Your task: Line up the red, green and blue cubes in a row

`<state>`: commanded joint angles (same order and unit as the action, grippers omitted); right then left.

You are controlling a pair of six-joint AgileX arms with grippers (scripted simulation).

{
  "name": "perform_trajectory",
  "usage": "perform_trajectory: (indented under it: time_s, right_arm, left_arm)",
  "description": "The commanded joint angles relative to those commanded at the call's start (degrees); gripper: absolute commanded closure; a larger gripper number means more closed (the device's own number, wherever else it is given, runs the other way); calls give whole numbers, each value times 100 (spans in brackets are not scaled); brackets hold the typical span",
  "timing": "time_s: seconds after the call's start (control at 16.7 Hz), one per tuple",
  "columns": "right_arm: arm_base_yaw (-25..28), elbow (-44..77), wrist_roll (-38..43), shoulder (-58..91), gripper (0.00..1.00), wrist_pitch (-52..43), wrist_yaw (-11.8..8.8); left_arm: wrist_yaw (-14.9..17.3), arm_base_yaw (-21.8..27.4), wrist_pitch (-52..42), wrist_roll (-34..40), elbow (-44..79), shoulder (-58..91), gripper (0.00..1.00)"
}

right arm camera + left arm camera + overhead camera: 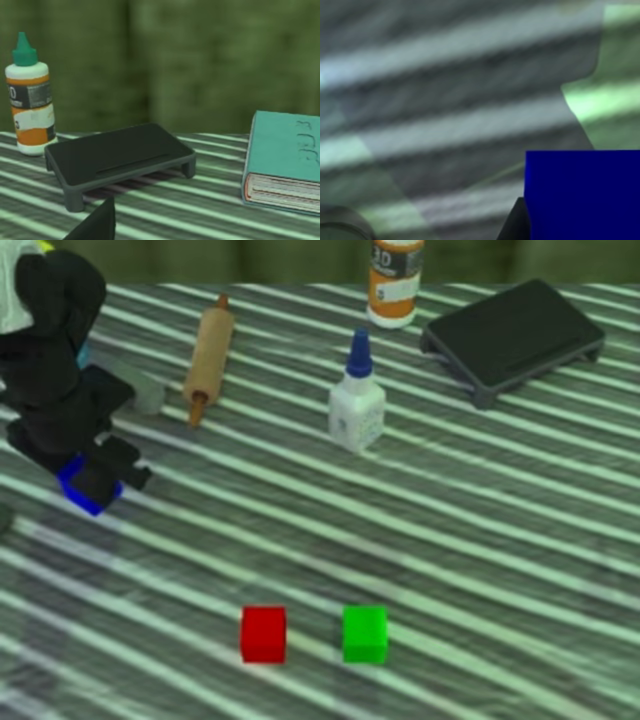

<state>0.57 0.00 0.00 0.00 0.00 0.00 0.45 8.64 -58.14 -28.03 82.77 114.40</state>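
The blue cube [84, 490] lies at the table's left, mostly hidden under my left gripper [95, 478]. In the left wrist view the blue cube [582, 195] fills one corner, and one dark finger [517, 225] presses against its side; the gripper is shut on it. The red cube [263, 634] and the green cube [365, 633] sit side by side near the front edge, a small gap between them. My right arm is outside the top view; its wrist view shows a single dark finger [97, 222] set wide to one side, with nothing held.
A wooden rolling pin [208, 358], a white glue bottle with a blue cap [356, 400], an orange-labelled bottle [394, 280] and a dark low stand [512, 335] stand along the back. A teal book [285, 160] lies beside the stand.
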Motion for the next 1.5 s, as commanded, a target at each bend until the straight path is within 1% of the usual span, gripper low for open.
perform_trajectory:
  time_s: [0.24,0.42,0.54,0.66,0.78,0.9,1.32,1.5]
  right_arm:
    - [0,0,0,0,0,0,0]
    - [0,0,0,0,0,0,0]
    - [0,0,0,0,0,0,0]
    - [0,0,0,0,0,0,0]
    - [0,0,0,0,0,0,0]
    - [0,0,0,0,0,0,0]
    - [0,0,0,0,0,0,0]
    - [0,0,0,0,0,0,0]
  left_arm:
    - [-1,-11,-123,4,84,-85,100]
    - [-4,71,-124,64,113,-39,100]
    - [-7,282,-199,371,289,68,100]
    - [-12,626,-329,911,571,248,100]
    - [-20,1077,-498,1650,919,472,100]
    - [-26,1601,-689,2556,1291,711,100]
    - [-24,3645,-1364,6360,2589,1488,100]
    - [-39,4377,-1536,7637,3027,1658,100]
